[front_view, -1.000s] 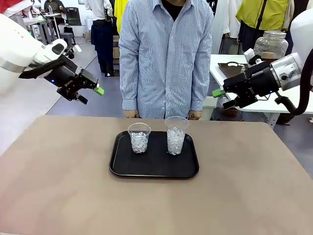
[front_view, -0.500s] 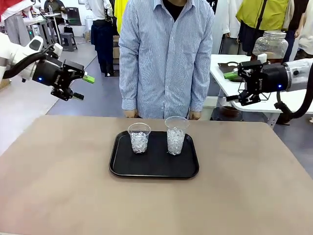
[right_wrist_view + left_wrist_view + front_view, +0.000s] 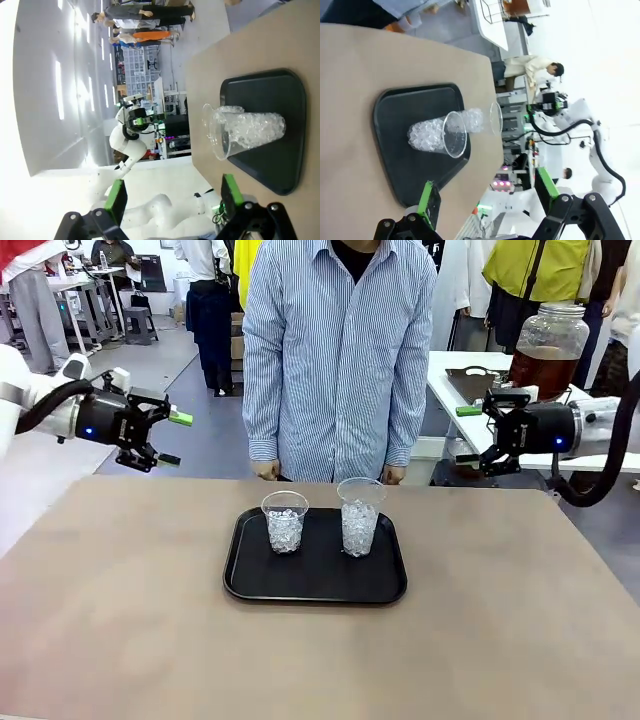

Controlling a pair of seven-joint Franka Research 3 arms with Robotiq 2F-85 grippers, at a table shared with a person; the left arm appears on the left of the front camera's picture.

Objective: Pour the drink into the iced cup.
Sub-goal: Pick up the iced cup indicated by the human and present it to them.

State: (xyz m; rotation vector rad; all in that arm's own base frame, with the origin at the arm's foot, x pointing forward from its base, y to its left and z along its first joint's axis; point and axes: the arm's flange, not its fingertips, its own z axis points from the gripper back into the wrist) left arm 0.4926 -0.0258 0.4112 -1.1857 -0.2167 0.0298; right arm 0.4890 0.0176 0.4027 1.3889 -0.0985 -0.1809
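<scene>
We take the black tray point(image 3: 315, 585), lying at the middle of the brown desk point(image 3: 120, 620), as our landmark. On it stand two clear cups, both upright and apart from each other. The left cup point(image 3: 285, 522) is on the tray's left half and the taller right cup point(image 3: 360, 516) on its right half, each packed with ice point(image 3: 359, 528). The drink point(image 3: 543, 375), amber-brown, sits in a big glass jar point(image 3: 549, 340) on a white side table point(image 3: 442, 375). That table is well apart from the tray, up and to its right, beyond the desk's far corner. Our left gripper point(image 3: 174, 439) hangs in the air well to the tray's left and above it. Its jaws are spread wide and its green pads point toward the tray's side. Our right gripper point(image 3: 467, 434) hangs well to the tray's right and above it, between the tray and the jar but nearer the jar, with its jaws likewise wide. From the left wrist we look between the spread fingers at the tray with both cups on it. From the right wrist we see the tray from the other side, one cup overlapping the other. A person point(image 3: 340, 360) in a striped shirt stands right behind the tray at the desk's far edge, a hand point(image 3: 266, 472) down by that edge.
</scene>
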